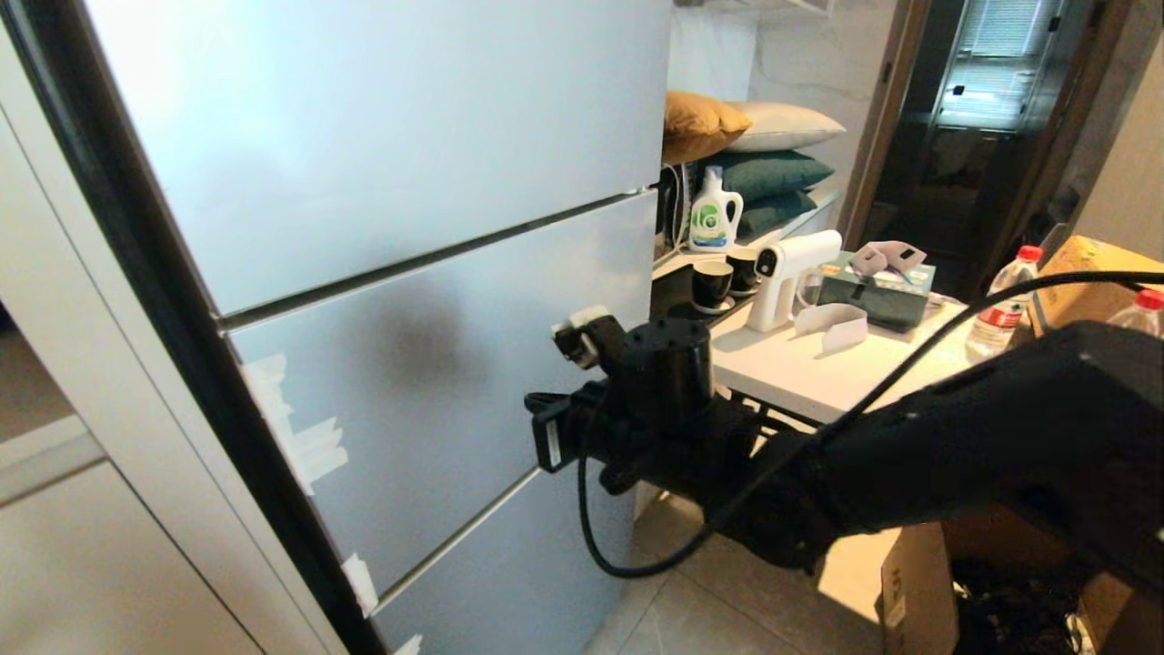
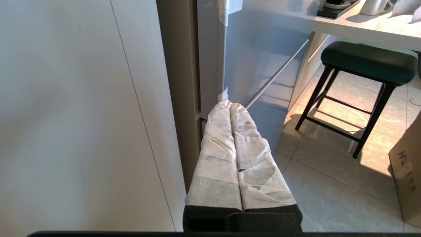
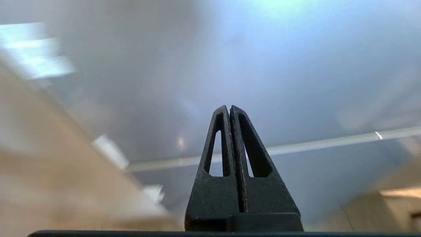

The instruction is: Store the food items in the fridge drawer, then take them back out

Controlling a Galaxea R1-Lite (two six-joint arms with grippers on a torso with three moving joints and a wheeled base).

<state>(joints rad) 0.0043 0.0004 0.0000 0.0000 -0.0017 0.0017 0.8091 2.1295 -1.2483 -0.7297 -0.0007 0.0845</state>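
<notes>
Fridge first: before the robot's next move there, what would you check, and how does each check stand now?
1. Fridge doors and drawer fronts closed: ok, all seams look flush.
2. Right claw empty: ok, shut on nothing, pointing at the fridge front.
3. Right claw touching the fridge: cannot tell.
4. Left claw out of the way: ok, shut, hanging low beside the fridge's lower corner.
5. Food located: not ok, no pepper or potato in any view.
6. Side table behind the right arm: crowded with bottles and a sprayer, so watch the elbow.
</notes>
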